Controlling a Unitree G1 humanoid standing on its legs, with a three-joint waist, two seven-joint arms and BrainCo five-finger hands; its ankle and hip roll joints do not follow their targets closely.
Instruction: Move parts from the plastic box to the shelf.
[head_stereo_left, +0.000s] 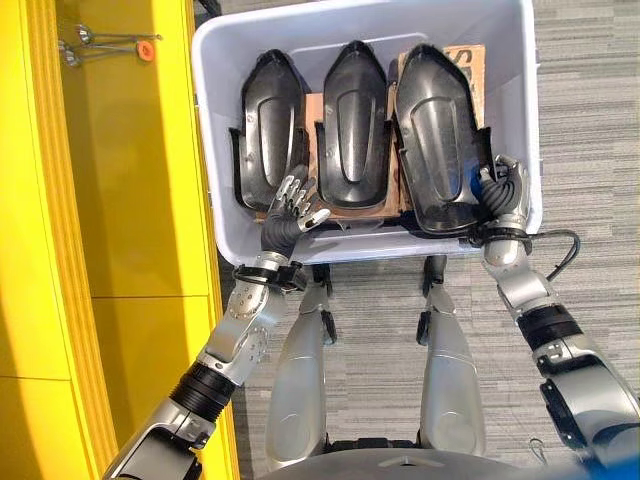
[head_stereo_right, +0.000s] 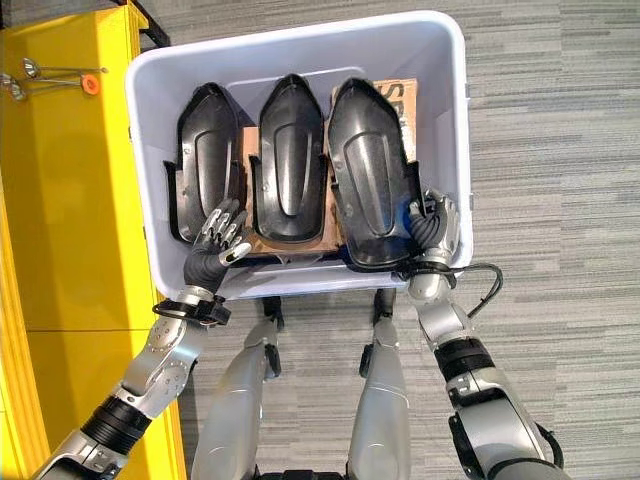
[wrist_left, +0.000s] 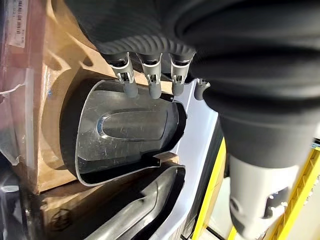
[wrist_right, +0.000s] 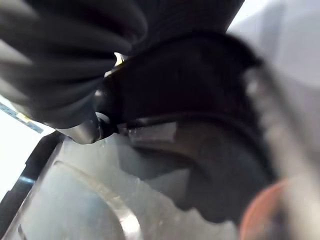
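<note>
Plastic box (head_stereo_left: 215, 150): white, open-topped, on the floor before me.
Parts (head_stereo_left: 354, 125): three glossy black moulded shells, side by side on cardboard inside it, pointed ends away from me.

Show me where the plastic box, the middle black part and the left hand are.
plastic box (head_stereo_left: 215, 150): left eye view, its left wall.
middle black part (head_stereo_left: 352, 110): left eye view, its raised centre.
left hand (head_stereo_left: 290, 205): left eye view, its fingers.

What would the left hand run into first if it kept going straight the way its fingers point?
Probably the leftmost black part: the left hand is inside the plastic box with fingers extended toward that part's near end. The left wrist view puts the fingertips just at its rim, though contact is unclear.
</note>
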